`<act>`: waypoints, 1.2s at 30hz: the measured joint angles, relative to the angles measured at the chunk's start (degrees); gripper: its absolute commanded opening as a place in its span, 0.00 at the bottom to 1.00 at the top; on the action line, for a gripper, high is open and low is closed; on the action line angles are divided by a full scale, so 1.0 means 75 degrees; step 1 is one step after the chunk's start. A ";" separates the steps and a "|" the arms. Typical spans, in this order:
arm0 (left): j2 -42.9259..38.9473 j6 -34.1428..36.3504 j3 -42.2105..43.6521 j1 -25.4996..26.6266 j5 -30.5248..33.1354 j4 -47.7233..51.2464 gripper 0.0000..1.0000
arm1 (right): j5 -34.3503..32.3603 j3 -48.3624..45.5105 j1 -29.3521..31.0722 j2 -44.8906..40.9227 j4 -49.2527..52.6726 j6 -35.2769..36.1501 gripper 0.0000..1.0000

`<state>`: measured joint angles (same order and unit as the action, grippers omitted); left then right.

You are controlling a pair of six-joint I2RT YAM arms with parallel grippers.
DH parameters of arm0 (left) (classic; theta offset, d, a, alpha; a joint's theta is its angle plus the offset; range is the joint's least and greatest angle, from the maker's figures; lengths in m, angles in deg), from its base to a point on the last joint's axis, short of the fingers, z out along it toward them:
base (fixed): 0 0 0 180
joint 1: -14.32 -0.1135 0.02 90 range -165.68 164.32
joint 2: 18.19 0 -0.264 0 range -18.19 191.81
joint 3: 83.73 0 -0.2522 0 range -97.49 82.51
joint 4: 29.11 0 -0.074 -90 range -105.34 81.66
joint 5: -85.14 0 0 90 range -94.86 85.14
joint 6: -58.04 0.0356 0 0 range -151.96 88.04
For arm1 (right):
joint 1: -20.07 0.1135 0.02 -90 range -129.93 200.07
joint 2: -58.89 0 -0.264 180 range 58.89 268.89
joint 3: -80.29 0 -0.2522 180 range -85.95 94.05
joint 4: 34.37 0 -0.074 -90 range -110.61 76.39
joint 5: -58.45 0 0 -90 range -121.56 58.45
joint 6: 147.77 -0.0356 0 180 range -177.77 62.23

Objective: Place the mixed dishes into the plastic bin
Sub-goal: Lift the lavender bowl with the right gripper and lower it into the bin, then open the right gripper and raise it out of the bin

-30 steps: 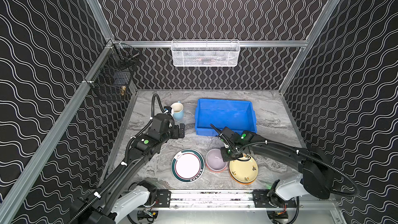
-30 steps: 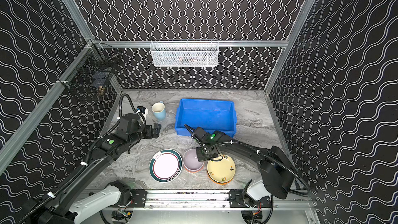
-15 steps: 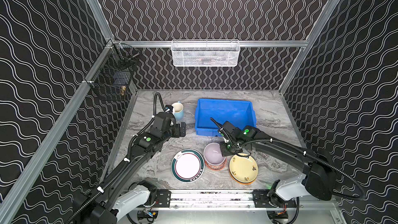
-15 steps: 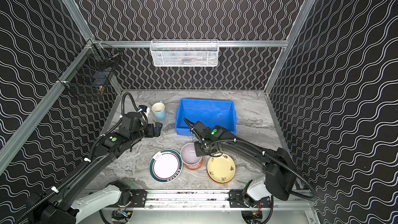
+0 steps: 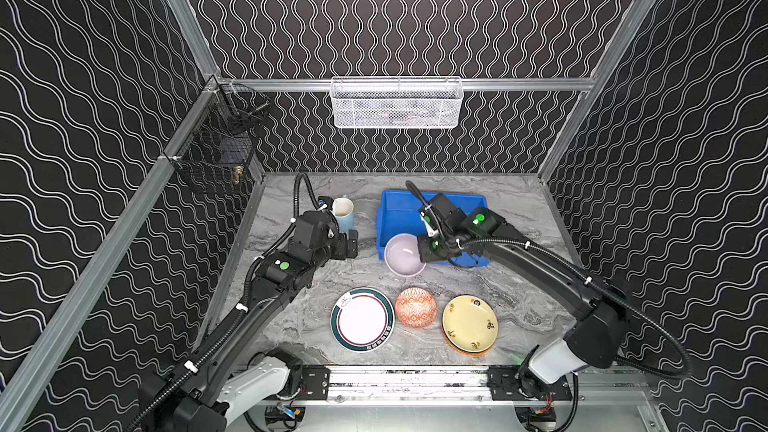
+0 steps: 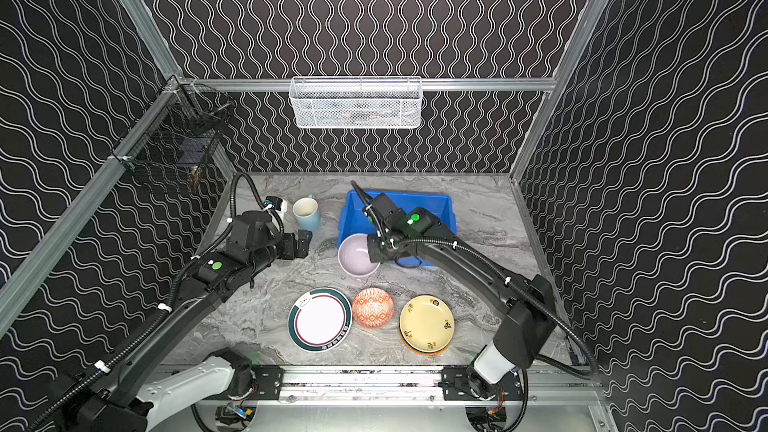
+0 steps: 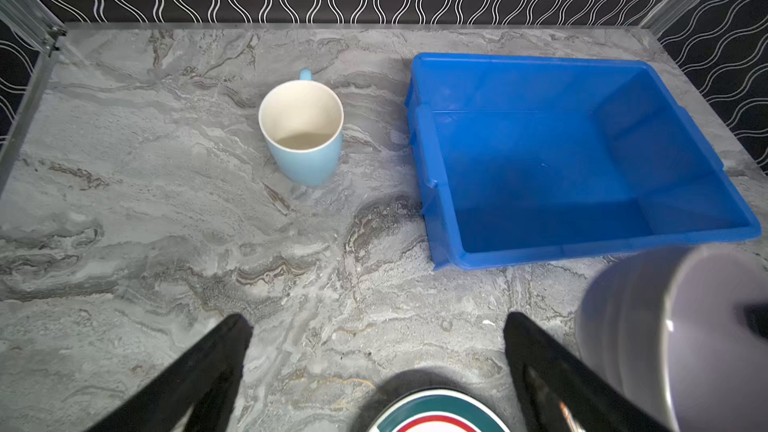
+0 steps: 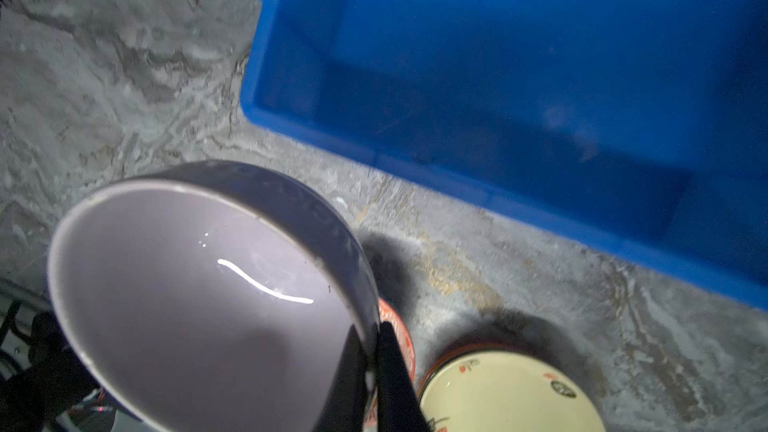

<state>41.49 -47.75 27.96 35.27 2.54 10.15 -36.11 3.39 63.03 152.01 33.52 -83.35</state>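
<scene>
Our right pincer [image 8: 372, 338] is pinched tight on the rim of the lavender bowl [image 5: 402, 254], one finger inside and one outside. That grip lets the bowl hang tilted in the air at the near left corner of the blue bin [image 5: 469, 201], ready, we judge, to go in. Our left pincer [image 7: 378, 320] gapes wide and empty left of the bin, facing the pale blue mug [image 7: 301, 130], likely its next pick.

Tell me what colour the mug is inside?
Creamy white inside the mug, pale blue outside; the left wrist view shows it best.
</scene>
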 measured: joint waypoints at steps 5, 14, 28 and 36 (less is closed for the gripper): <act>0.0154 0.0096 -0.0038 0.0000 0.0006 -0.0038 0.99 | -0.0131 0.0959 -0.0903 0.0903 -0.0201 0.0414 0.00; 0.0437 0.0073 -0.0035 0.0000 0.0119 -0.0070 0.99 | -0.0058 0.3069 -0.1792 0.3459 -0.0542 0.0935 0.00; 0.0615 0.0082 -0.0015 0.0003 0.0262 -0.0082 0.99 | 0.0796 0.4033 -0.2022 0.5286 -0.0848 0.0895 0.04; 0.0589 0.0099 0.0076 0.0003 0.0262 -0.0108 0.99 | 0.1122 0.4421 -0.2028 0.5721 -0.1058 0.0860 0.15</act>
<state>45.91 -47.01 28.53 35.30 4.51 9.34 -27.70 36.54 47.82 194.92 25.59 -76.90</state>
